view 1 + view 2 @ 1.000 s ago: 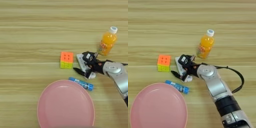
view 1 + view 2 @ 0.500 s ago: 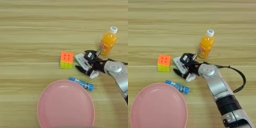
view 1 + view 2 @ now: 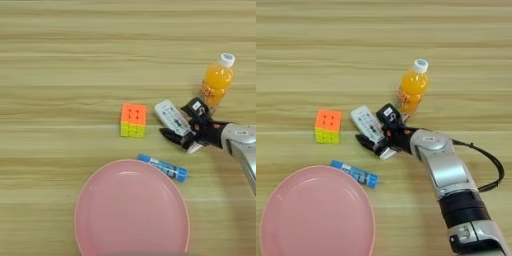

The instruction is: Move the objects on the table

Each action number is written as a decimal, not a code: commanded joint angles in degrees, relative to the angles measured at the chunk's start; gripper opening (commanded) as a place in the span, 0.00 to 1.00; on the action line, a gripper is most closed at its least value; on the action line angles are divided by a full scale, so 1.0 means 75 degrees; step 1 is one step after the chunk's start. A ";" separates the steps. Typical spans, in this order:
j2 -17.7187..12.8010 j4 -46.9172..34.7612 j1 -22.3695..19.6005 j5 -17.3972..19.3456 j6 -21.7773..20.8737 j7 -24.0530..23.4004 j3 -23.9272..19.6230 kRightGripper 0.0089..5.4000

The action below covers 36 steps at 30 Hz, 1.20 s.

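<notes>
Right eye view shows it best: the silver forearm comes up from the bottom right and its black two-fingered gripper is closed around the slim white button remote with a small screen. One finger sits at the remote's far side, the other underneath its near side, so the remote lies slanted in the grasp, with its upper end pointing toward the cube. I'd judge it is held by its lower half so that the keypad end stays free.

The small orange juice bottle with a white cap stands upright just behind the gripper, close enough that a careless swing could tip it. The puzzle cube with orange top and yellow-green side rests to the left, apart from the remote. A short blue marker-like stick lies at the edge of the big round pink plate, all on the light tan wood-grain table.

The bottle's label and the stick's printing are too small to read.
</notes>
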 commanded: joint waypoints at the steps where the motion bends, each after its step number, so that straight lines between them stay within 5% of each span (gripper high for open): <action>1: -0.0075 0.0033 -0.0081 0.0049 0.0129 -0.0007 0.0022 0.87; 20: -0.0009 0.0009 -0.0031 0.0148 0.0128 0.0076 0.0074 0.55; 28: 0.0054 -0.0167 -0.0017 0.0225 0.0033 0.0073 0.0034 0.54; 36: 0.0323 -0.1013 -0.0169 0.0819 -0.0177 -0.0075 -0.0507 0.54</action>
